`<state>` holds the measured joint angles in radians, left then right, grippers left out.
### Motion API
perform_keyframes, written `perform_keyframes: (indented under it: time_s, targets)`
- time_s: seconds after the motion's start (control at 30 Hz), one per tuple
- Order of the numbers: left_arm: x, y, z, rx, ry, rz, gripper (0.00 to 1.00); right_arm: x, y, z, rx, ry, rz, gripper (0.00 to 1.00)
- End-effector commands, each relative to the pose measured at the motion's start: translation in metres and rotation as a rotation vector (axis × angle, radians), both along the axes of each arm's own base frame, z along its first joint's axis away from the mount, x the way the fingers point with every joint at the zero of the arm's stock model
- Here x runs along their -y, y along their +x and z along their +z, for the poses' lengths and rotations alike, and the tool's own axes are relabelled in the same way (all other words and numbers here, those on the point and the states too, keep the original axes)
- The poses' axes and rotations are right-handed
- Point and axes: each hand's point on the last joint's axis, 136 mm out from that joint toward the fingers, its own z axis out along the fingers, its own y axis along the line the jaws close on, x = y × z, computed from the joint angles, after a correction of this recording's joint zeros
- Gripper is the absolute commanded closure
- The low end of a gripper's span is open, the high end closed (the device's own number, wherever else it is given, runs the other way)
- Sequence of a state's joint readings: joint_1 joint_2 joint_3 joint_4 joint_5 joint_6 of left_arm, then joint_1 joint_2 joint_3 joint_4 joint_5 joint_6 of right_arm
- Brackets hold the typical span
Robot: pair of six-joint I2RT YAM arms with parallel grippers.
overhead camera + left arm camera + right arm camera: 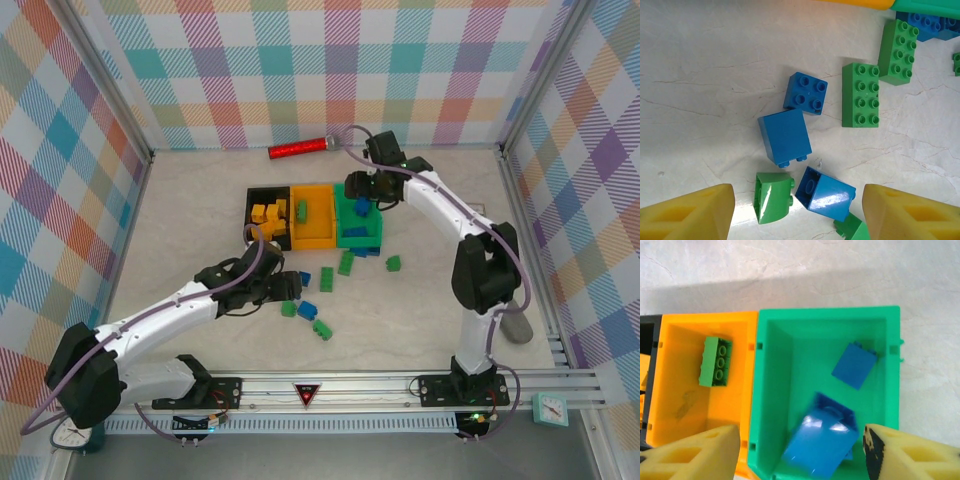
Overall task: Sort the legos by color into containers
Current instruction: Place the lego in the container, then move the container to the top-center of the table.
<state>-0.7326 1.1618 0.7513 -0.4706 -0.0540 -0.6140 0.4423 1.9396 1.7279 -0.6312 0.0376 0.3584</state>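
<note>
Loosely, legos [345, 263] dot a marbled tabletop [200, 220] between plaid walls [300, 60].

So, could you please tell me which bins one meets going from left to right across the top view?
black bin → orange bin → green bin

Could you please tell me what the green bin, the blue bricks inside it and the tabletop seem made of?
Green bin: probably moulded plastic, smooth and semi-matte, evenly coloured. Blue bricks: hard glossy plastic, with bright highlights on their faces. Tabletop: pale with faint marble-like veins; stone, laminate or print, I cannot tell.
</note>
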Motion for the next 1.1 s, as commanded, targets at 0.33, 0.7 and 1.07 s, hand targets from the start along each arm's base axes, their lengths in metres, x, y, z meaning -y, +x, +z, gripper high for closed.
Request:
perform_keyframes:
  time_s: [0.33, 0.7, 1.07]
  targets:
    - [-0.001, -0.003, -0.019, -0.040, 0.033, 0.005, 0.32, -0.009, -0.079, -0.036, -0.109, -0.002, 0.106, 0.32]
    - [0.011, 0.008, -0.023, -0.055, 0.048, -0.003, 0.32, 0.027, -0.108, -0.078, -0.167, -0.131, 0.050, 0.32]
    - [0.011, 0.005, -0.012, -0.040, 0.047, 0.002, 0.32, 0.013, -0.032, -0.092, -0.165, -0.120, 0.029, 0.32]
